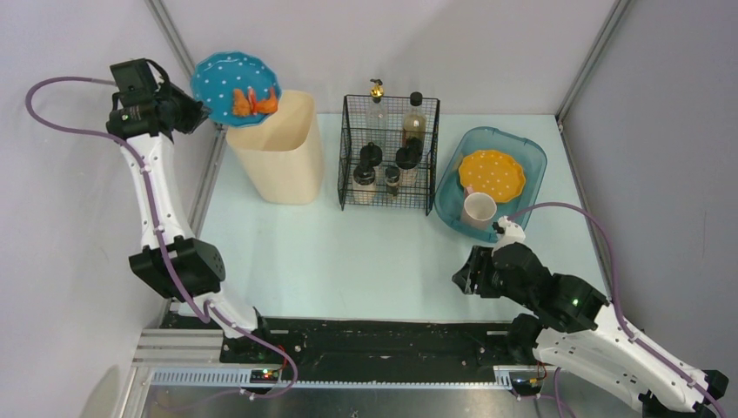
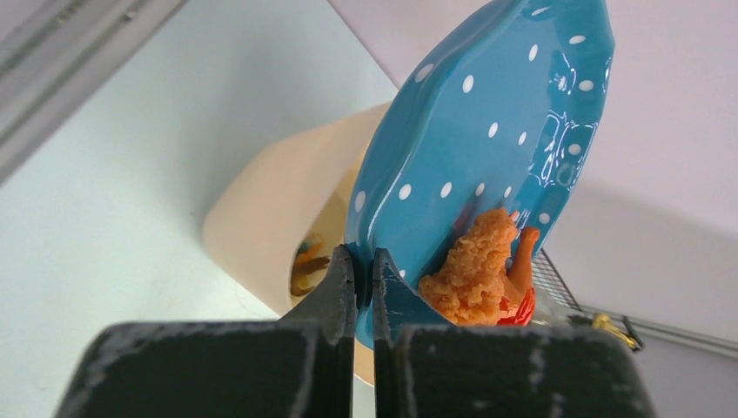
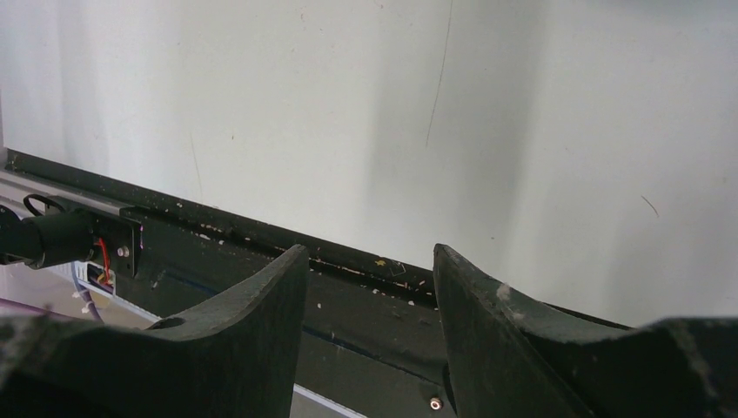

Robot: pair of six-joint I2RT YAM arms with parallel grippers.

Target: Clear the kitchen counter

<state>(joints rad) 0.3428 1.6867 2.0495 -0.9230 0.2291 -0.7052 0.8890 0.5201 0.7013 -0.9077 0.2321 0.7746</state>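
Observation:
My left gripper point(image 1: 198, 111) is shut on the rim of a blue white-dotted plate point(image 1: 235, 87) and holds it tilted above the cream bin point(image 1: 278, 152) at the back left. Orange fried food point(image 1: 252, 103) clings to the plate's low side over the bin mouth. In the left wrist view the gripper point(image 2: 365, 261) pinches the plate point(image 2: 487, 131), the food point(image 2: 474, 270) sits beside it, and scraps lie inside the bin point(image 2: 287, 218). My right gripper point(image 1: 466, 277) is open and empty, low over the pale mint-blue counter point(image 1: 348, 261); in its wrist view point(image 3: 370, 261) it faces the black front rail.
A black wire rack point(image 1: 389, 155) with bottles and jars stands at the back middle. A translucent teal tub point(image 1: 531, 157) at the right holds a yellow dotted plate point(image 1: 493, 174) and a pink cup point(image 1: 479, 209). Grey walls close in on both sides.

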